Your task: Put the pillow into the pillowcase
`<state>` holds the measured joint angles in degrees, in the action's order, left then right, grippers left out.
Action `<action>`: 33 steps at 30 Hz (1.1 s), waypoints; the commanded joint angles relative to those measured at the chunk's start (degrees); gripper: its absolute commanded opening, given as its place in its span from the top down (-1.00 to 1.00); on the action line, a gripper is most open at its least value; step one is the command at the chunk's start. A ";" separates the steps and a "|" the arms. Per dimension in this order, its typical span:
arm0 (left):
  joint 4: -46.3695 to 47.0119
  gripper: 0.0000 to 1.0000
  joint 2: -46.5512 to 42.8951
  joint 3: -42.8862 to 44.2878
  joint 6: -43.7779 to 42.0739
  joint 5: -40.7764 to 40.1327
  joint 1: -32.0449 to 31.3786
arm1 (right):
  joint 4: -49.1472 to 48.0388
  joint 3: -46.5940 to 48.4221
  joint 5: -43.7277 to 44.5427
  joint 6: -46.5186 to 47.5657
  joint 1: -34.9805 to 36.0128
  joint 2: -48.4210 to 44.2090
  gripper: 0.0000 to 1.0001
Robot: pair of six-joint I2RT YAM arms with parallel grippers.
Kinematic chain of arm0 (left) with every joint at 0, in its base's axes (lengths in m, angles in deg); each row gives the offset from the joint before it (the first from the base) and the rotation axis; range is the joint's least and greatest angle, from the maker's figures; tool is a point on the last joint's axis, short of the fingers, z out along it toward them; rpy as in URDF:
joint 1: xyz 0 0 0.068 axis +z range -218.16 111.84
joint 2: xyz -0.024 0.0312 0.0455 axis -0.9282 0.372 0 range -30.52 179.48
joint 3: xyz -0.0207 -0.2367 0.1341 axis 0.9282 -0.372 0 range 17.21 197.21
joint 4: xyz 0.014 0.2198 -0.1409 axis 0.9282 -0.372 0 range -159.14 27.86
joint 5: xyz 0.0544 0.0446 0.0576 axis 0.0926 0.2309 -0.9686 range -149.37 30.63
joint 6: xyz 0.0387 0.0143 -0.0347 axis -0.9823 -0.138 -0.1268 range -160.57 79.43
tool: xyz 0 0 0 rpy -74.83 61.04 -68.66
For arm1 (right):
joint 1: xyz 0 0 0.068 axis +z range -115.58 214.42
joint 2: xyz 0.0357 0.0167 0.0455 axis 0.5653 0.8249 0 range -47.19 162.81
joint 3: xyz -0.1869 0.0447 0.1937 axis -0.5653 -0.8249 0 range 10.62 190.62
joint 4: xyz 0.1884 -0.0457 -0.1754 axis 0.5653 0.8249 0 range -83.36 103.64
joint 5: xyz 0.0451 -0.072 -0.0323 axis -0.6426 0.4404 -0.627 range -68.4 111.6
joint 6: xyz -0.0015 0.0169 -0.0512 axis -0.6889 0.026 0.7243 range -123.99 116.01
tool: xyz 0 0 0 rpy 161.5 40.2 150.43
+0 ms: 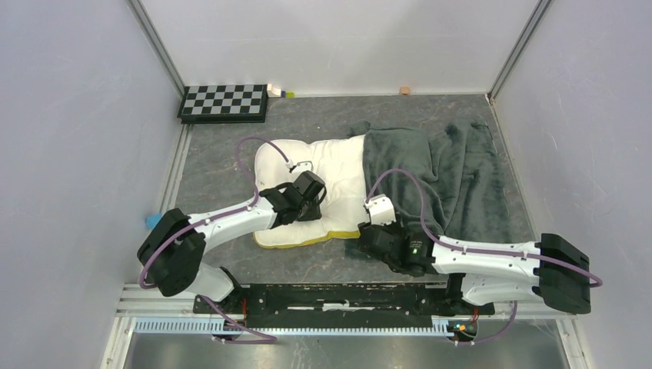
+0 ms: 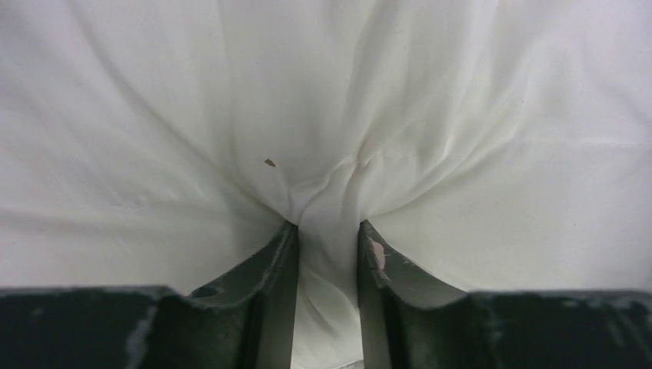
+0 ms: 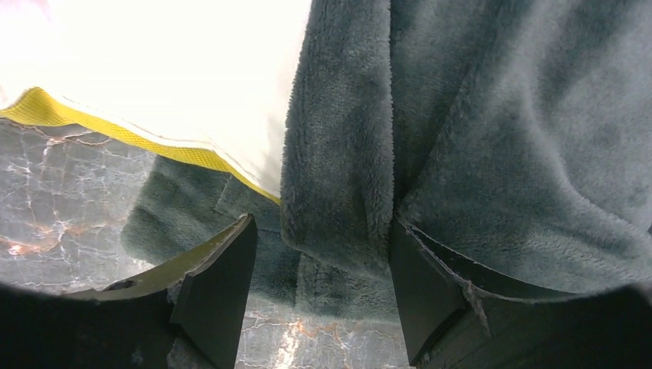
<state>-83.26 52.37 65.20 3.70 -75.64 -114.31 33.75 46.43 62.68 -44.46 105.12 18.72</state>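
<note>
The cream-white pillow (image 1: 327, 161) lies mid-table with its right end inside the dark grey-green pillowcase (image 1: 454, 177); only the plush face shows. My left gripper (image 1: 306, 198) rests on the pillow's near left part. In the left wrist view it (image 2: 328, 231) is shut on a pinched fold of the white pillow fabric (image 2: 330, 115). My right gripper (image 1: 369, 231) is at the pillowcase's near opening corner. In the right wrist view it (image 3: 323, 231) is open, a fold of the pillowcase hem (image 3: 338, 169) hanging between the jaws against the right finger. The pillow's yellow band (image 3: 115, 134) shows beside it.
A checkerboard (image 1: 224, 102) lies at the back left, with a small yellow-green item (image 1: 288, 94) beside it. A small wooden block (image 1: 404, 91) sits at the back wall. A blue object (image 1: 152, 221) lies at the left edge. White walls enclose the dark marbled table (image 1: 223, 161).
</note>
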 commanded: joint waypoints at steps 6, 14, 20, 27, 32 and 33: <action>0.32 0.60 1.46 -1.14 -1.01 0.01 -0.18 | -4.76 -0.98 5.70 -3.17 -1.21 5.33 -0.42; -0.58 0.77 0.53 -0.88 -1.48 -0.20 -0.17 | 8.53 9.44 14.94 -4.32 2.66 4.10 -0.33; -0.13 0.79 1.00 -0.83 -1.03 0.10 -0.17 | 16.03 15.77 18.25 -10.19 10.26 7.49 -0.32; -0.01 0.80 0.75 -1.02 -0.85 0.61 -0.18 | 8.35 9.60 13.18 -7.98 6.43 9.16 -0.32; 0.08 0.83 0.65 -0.78 -0.68 1.15 -0.17 | 0.23 4.79 8.27 -2.81 0.73 8.91 -0.27; 0.03 0.84 0.55 -0.81 -0.68 1.15 -0.18 | -1.57 3.61 7.12 -1.83 -0.51 8.89 -0.24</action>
<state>-82.45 52.37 65.11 3.68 -75.40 -114.31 40.05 52.99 73.63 -49.72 108.03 27.88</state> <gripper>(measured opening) 0.142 0.637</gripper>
